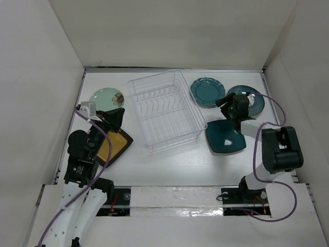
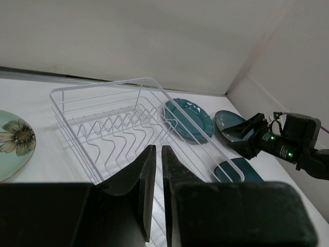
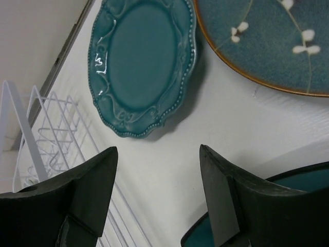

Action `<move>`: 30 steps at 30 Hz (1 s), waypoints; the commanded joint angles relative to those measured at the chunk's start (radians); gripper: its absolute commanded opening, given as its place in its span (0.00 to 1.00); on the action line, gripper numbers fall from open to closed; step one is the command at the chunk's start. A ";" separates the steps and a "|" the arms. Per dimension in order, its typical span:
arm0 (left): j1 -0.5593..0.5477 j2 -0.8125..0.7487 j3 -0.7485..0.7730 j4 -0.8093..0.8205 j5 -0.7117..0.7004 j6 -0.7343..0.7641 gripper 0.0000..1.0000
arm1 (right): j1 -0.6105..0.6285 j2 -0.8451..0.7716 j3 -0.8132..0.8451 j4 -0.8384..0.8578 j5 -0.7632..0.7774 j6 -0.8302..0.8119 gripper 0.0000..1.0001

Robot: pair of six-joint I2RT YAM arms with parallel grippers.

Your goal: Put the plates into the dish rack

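White table [image 1: 169,164] | left fingers [image 2: 146,180] together | right fingers [image 3: 85,195] spread | speckled plate [image 3: 267,51] blossoms: right wrist only

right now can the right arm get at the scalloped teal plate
Probably yes: the open right claw hovers just short of the scalloped teal plate, with nothing between them or on top of it.

place: lab test cell | evidence: white walled enclosure [image 1: 46,77], bolted arms

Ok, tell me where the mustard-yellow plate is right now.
Top view, left side: the mustard-yellow square plate lies partly under the left arm, left of the dish rack and nearer the bases than the pale green floral plate.
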 commanded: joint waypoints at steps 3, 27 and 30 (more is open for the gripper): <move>-0.005 -0.015 0.013 0.026 -0.009 -0.008 0.14 | 0.016 0.114 0.063 0.108 0.049 0.171 0.69; -0.005 0.009 0.018 0.029 -0.006 0.000 0.16 | 0.050 0.507 0.284 0.247 -0.057 0.483 0.24; -0.005 0.002 0.016 0.026 -0.012 0.003 0.16 | 0.064 0.495 0.283 0.234 0.008 0.477 0.16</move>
